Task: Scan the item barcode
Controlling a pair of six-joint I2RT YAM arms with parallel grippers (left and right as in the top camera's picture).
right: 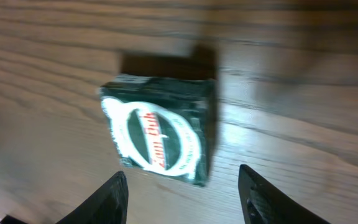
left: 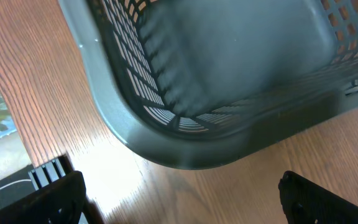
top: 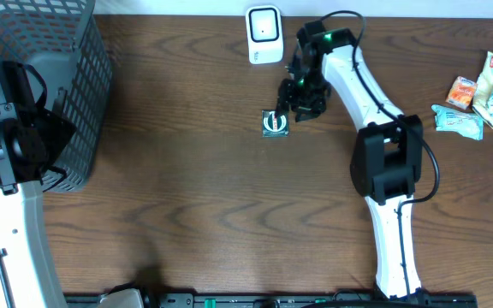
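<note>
**Overhead.**
- Item 1: brown wood-grain table [top: 187, 197].
- Item 2: small dark-green square packet with a white oval label [top: 275, 123], flat on the table, just below and left of the right end effector [top: 296, 104].
- Item 3: white box-shaped barcode scanner [top: 264, 34], near that end effector, above and to its left, apart from the packet.
- Item 4: grey plastic mesh basket [top: 75, 77], well apart to its left.
- Item 5: assorted foil snack packets [top: 486, 94], well apart to its right.

**Left wrist.**
- Left end effector [left: 179, 208]: 2 black fingers [left: 48, 199] spread wide at the lower corners of the view, nothing between them.
- The basket's rounded grey corner [left: 185, 155] lies just ahead of them, on the table.

**Right wrist.**
- Right end effector [right: 182, 199]: 2 dark fingers [right: 114, 199] parted, gripping nothing.
- The packet [right: 160, 134] lies label-up on the table just ahead of the fingertips, slightly skewed and blurred. Contact with the nearer finger cannot be told.
</note>
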